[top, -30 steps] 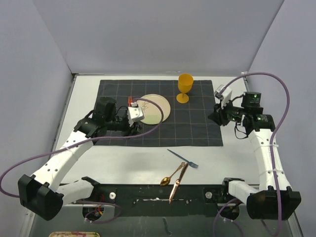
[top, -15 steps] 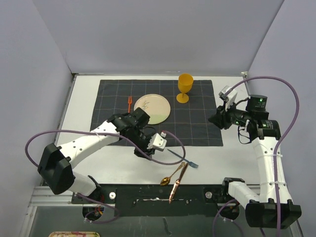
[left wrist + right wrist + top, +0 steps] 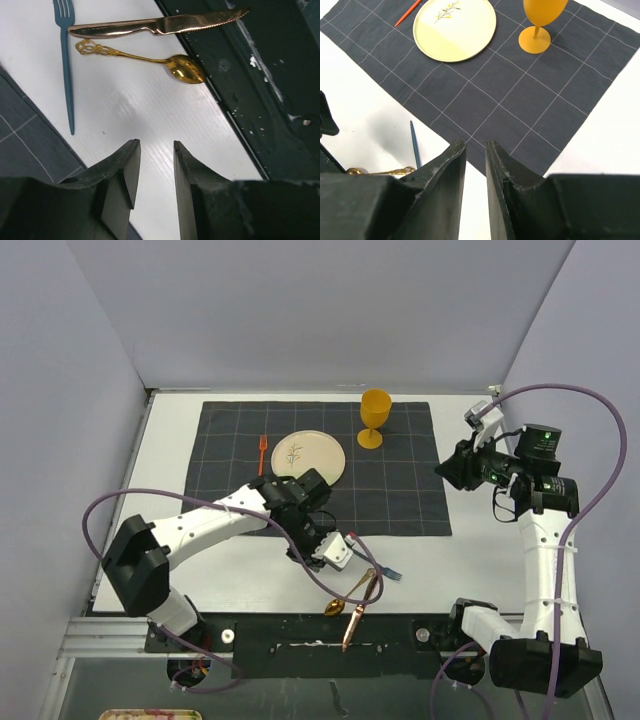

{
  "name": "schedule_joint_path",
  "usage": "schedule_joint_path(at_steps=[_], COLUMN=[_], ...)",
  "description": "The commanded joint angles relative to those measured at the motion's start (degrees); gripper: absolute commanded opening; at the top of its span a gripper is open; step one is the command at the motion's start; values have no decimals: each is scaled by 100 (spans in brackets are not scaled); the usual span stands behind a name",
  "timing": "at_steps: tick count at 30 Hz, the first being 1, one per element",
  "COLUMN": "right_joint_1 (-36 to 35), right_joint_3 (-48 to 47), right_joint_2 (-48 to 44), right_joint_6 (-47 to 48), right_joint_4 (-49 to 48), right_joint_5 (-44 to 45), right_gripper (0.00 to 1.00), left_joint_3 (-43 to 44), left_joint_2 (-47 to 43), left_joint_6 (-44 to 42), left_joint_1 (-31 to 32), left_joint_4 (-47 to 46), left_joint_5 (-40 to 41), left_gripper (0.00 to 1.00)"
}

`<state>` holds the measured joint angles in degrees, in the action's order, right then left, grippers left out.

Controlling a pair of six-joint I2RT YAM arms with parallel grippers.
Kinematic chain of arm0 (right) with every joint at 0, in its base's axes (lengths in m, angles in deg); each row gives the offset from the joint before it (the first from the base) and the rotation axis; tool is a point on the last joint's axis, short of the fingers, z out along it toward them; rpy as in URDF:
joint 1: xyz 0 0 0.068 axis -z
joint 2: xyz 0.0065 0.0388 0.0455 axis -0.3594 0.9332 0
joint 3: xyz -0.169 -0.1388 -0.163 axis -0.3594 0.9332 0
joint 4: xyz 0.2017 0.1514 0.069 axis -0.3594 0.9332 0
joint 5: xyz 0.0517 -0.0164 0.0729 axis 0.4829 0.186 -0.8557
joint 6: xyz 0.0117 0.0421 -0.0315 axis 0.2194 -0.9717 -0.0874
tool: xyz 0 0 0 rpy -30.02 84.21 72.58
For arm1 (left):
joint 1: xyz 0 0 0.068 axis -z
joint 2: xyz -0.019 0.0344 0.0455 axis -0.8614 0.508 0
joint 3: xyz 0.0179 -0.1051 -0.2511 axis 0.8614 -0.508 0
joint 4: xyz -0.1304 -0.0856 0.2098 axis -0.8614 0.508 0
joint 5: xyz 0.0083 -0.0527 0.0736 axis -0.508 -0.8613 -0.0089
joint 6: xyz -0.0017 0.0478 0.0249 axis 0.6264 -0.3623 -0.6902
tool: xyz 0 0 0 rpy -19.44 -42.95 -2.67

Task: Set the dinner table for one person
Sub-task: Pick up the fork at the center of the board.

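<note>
On the white dinner table [image 3: 170, 455] lies a dark grid cloth [image 3: 400, 495] with a cream plate [image 3: 308, 458], an orange fork [image 3: 262, 452] to its left and a yellow goblet [image 3: 375, 415] behind. A blue fork [image 3: 65, 60], a gold spoon [image 3: 150, 59] and a copper knife [image 3: 155, 26] lie on the bare table by the front rail. My left gripper [image 3: 154, 145] hovers open and empty just short of them, also seen from above as the left gripper [image 3: 325, 558]. My right gripper [image 3: 476, 145] hangs raised over the cloth's right front corner, open a narrow gap, holding nothing.
The black front rail [image 3: 280, 75] runs right beside the knife and spoon. Grey walls close in the table on three sides. The left arm's purple cable [image 3: 330, 585] loops over the table in front of the cloth.
The left arm has swung from beside the plate to the front, over the cutlery near the rail. The orange fork stays on the cloth. The right arm has drawn back and up.
</note>
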<state>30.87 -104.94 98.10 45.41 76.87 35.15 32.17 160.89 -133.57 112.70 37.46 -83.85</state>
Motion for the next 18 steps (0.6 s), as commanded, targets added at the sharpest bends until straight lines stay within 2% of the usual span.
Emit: schedule_joint_path(at_steps=[1,10,18], right_joint_1=[145,351,460], right_joint_3=[-212,-318,-465], right_joint_2=[54,310,536], right_joint_6=[-153,-404,-346], right_joint_4=[-346,-543,-578], right_joint_5=[-205,-336,-255], right_gripper=[24,24,24], left_joint_3=[546,1066,1139], left_joint_2=[514,985,1374], left_joint_6=[-490,-697,-520], left_joint_1=[140,259,275], left_joint_4=[-148,-25,-636], left_joint_5=[-49,-132,29], left_gripper=[32,32,29])
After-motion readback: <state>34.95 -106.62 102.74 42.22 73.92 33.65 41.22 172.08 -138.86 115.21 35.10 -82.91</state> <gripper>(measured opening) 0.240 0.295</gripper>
